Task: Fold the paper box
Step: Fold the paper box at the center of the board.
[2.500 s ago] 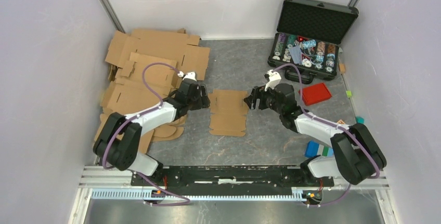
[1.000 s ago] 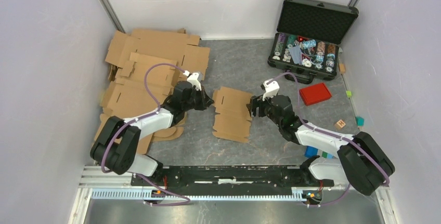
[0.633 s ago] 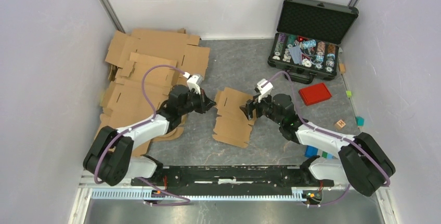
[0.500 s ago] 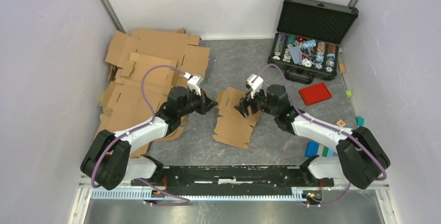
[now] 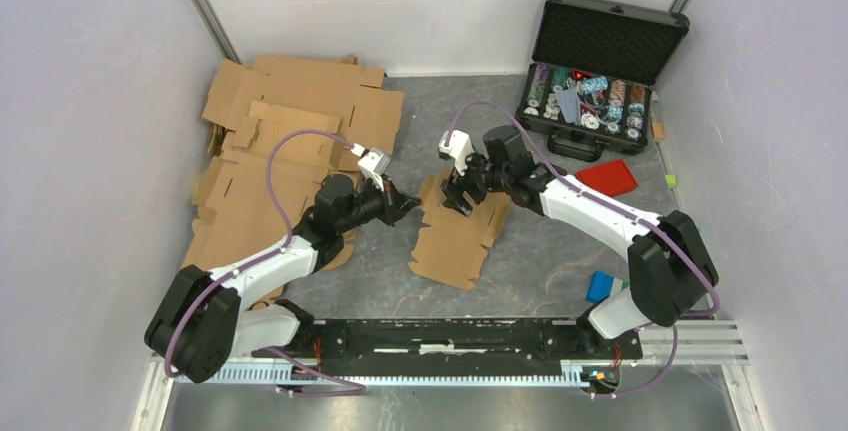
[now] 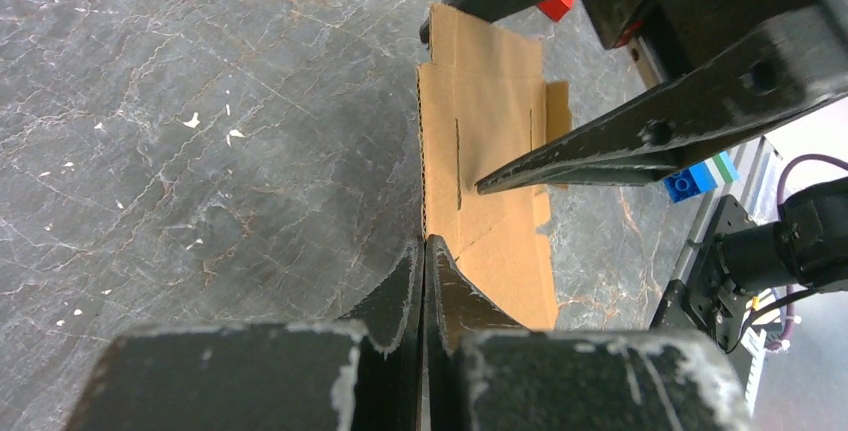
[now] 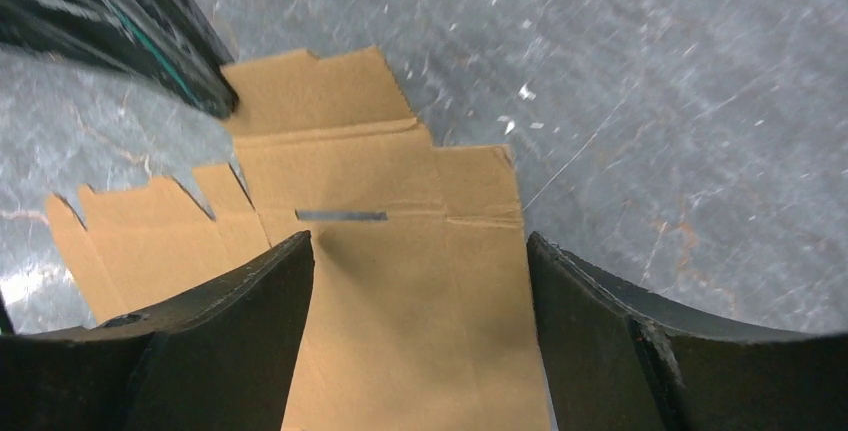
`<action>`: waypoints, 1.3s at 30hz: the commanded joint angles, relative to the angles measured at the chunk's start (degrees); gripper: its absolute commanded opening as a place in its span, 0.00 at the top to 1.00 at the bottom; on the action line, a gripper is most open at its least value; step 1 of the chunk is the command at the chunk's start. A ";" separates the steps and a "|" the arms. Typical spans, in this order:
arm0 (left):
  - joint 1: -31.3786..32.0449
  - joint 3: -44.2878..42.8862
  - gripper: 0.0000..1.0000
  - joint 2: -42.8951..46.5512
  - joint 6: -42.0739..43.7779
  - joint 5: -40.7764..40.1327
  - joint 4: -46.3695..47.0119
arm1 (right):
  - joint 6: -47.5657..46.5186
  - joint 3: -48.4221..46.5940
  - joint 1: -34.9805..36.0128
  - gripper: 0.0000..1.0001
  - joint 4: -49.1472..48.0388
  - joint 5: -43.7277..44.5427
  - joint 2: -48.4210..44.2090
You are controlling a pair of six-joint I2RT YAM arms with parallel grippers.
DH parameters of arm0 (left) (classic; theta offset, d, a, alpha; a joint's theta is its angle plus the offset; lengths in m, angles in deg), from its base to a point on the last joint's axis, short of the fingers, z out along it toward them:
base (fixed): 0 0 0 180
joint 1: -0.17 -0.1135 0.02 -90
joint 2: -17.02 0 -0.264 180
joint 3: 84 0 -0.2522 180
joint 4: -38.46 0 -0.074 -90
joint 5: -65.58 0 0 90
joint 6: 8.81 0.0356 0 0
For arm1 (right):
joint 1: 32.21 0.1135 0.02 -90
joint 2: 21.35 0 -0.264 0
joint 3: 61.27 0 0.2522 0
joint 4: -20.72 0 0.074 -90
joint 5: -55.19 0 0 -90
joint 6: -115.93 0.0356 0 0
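Left wrist: left end effector [image 6: 424, 243] pressed together at paper box [image 6: 490, 131]; right end effector [image 7: 415, 246] spread above

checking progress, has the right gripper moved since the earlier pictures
Yes: the right gripper moved left, away from the open black case, over the brown cardboard paper box.

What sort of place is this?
Probably a robot lab's enclosed test bench: plain pale walls box in a grey table, with a heap of flat brown cardboard sheets and an open black case as props.
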 commanded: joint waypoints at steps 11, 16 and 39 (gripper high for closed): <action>0.77 0.77 0.98 2.34 3.69 -4.41 1.85 | -0.73 1.28 -0.12 0.49 4.55 -6.17 -4.03; 0.75 0.70 0.98 2.73 4.14 -6.97 0.48 | 3.76 4.73 -0.07 0.62 2.08 -7.58 -5.87; 0.72 1.21 0.61 1.93 2.14 -7.82 1.84 | 8.21 10.18 0.63 0.89 -0.01 5.96 -10.87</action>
